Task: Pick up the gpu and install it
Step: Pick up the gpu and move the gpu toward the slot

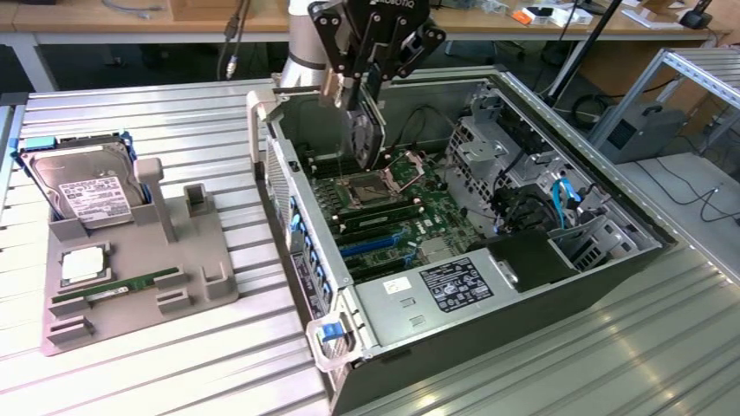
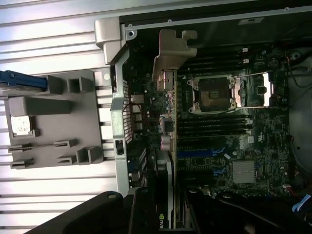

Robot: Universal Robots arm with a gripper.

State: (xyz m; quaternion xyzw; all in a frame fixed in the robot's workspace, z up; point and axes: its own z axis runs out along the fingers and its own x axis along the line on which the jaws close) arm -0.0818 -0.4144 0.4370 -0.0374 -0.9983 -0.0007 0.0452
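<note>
Pickup looks done, install step in hand: the pincer (image 1: 360,85) is clamped on the top edge of the gpu (image 1: 367,134), which hangs upright on edge over the open PC case (image 1: 303,251), seemingly clear of the main board (image 1: 399,221). My read: seating calls for lining the card's bottom edge up w/ 1 of the blue slots (image 1: 373,245), approx 6 o'clock from the card in the exterior view, bracket toward the case's rear wall. The surface (image 1: 173,364) is ribbed metal. A grey tray (image 1: 197,277) at 9 o'clock from the case holds a hard drive (image 1: 87,195) & a memory stick (image 1: 116,289). Room: wooden benches (image 1: 116,22) & cables at 12 o'clock.
</note>
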